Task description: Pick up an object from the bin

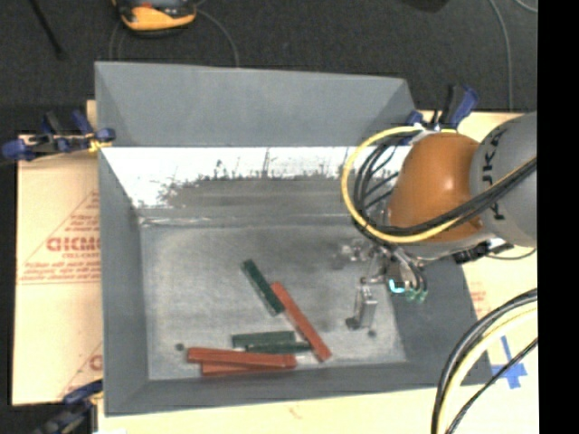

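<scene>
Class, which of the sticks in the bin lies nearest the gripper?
The slanted orange-red stick, just left of the gripper. The two dark green sticks and the red ones lying level at the front are farther left.

Sticks (pixel 267 340) in bin (pixel 122 269), left of gripper (pixel 364 318)

1. The arm (pixel 517 183) is a rounded silver-grey link with dark block lettering (pixel 503 163) on its side.
2. An orange cover (pixel 432 188) – glossy and dome-shaped – caps the wrist.
3. Black, yellow and white cables (pixel 360 177) loop around the cover.
4. Beneath it is the gripper (pixel 364 316), slim grey metal, with a small teal-green light (pixel 399 287) near its mount.
</scene>
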Robot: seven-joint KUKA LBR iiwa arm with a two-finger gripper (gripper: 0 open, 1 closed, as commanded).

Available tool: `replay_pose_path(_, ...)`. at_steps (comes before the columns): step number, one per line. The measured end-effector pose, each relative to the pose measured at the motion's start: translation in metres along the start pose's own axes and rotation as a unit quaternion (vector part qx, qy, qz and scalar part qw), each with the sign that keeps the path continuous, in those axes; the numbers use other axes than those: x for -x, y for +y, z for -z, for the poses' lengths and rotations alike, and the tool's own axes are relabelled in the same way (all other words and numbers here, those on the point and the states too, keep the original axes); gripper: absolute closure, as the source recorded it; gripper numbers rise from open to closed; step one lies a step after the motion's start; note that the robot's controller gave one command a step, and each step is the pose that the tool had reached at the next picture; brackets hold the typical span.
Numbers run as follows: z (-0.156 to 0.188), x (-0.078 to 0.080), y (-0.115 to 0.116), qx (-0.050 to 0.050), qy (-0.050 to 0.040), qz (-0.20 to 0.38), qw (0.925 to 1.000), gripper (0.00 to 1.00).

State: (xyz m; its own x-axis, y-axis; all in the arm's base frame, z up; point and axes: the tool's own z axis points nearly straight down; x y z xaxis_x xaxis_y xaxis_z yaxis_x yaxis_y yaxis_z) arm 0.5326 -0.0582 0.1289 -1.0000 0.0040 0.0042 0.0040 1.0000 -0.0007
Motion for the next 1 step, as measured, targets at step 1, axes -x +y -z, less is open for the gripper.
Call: replay_pose_path(1, 0.0039, 0.002, 0.0, 0.0, -0.0038, 0.001, 1.0, 0.0)
